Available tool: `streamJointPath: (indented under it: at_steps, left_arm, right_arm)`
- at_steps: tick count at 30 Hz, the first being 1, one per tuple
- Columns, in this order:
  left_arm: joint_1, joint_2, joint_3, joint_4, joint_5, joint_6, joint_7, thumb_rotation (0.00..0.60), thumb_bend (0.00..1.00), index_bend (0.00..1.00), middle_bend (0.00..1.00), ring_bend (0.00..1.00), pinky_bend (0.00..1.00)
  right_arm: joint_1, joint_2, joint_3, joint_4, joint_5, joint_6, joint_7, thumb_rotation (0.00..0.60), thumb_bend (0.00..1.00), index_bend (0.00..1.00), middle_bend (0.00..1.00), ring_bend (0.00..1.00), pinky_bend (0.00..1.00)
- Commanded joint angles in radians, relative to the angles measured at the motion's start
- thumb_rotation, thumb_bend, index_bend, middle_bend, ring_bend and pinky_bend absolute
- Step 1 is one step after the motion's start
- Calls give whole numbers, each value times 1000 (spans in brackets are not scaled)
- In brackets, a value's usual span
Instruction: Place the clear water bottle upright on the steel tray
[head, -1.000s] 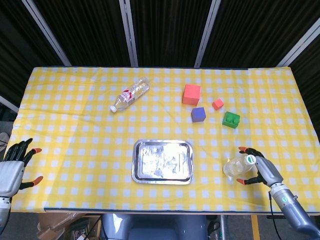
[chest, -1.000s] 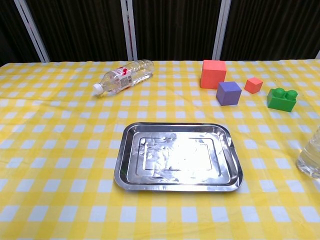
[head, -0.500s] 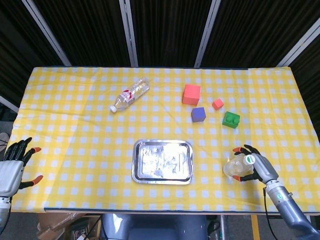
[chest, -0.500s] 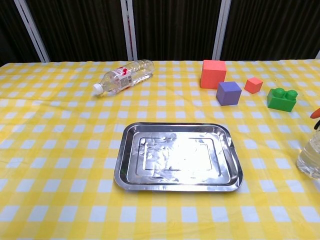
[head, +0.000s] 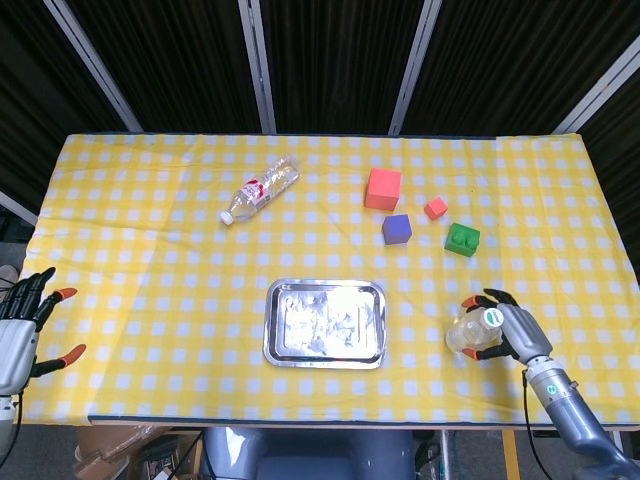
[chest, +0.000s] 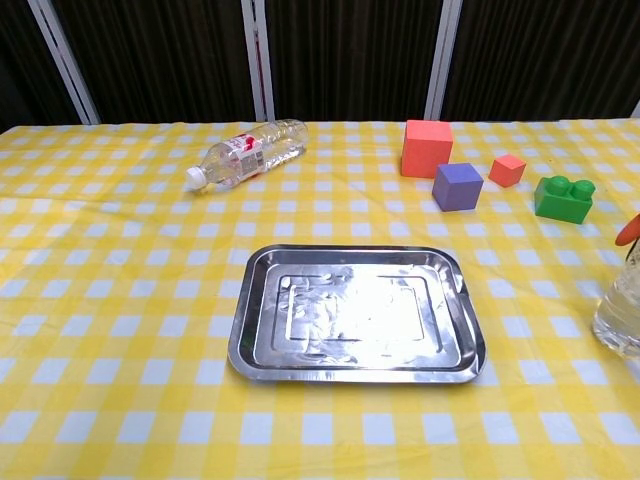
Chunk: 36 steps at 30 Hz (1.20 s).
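Note:
A clear water bottle (head: 468, 333) with a white cap stands upright near the table's front right edge; the chest view shows only its body (chest: 621, 314) at the right border. My right hand (head: 508, 329) wraps its fingers around it, orange fingertips (chest: 628, 229) curling over both sides. The steel tray (head: 325, 322) lies bare at the front centre, left of the bottle, and shows in the chest view as well (chest: 355, 312). My left hand (head: 20, 335) hangs open off the table's left front corner, holding nothing.
A second clear bottle with a red label (head: 260, 188) lies on its side at the back left. A red block (head: 382, 188), a purple cube (head: 397, 229), a small red cube (head: 435, 208) and a green brick (head: 462, 239) sit at the back right.
My right hand has moved in from beside the bottle and closed its fingers around it. My left hand has drifted slightly left. The bottle still stands in the same spot.

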Motion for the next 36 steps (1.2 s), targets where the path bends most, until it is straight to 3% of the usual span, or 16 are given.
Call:
streamJointPath:
  at_steps: [1,7,17,22,29,36]
  left_arm:
    - [5,-6,-4,2,9,13,-12,600,185,226,0,0,0]
    - [5,-5,4,-1,20,11,-22,600,185,225,0,0,0]
    - [4,-5,3,-8,14,4,-15,600,185,225,0,0,0]
    - [4,-4,3,-8,13,3,-16,600,185,225,0,0,0]
    - [5,-3,2,-8,13,6,-18,600,185,225,0,0,0]
    - [2,-3,3,-7,13,-1,-16,600,185,225,0,0,0]
  right_arm:
    - [4,-8,4,1,13,-3,-16,600,13,350,371,116,0]
    - [3,-14,13,-2,25,10,-33,600,41,411,408,146,0]
    - [-13,-24,33,-6,21,63,-23,600,128,641,527,251,0]
    - [-13,-13,40,-42,20,78,-41,600,136,650,532,256,0]
    - [-4,17,56,-183,-13,72,24,600,148,650,533,272,0]
    - [44,-41,56,-284,-16,34,-40,600,147,650,533,276,0]
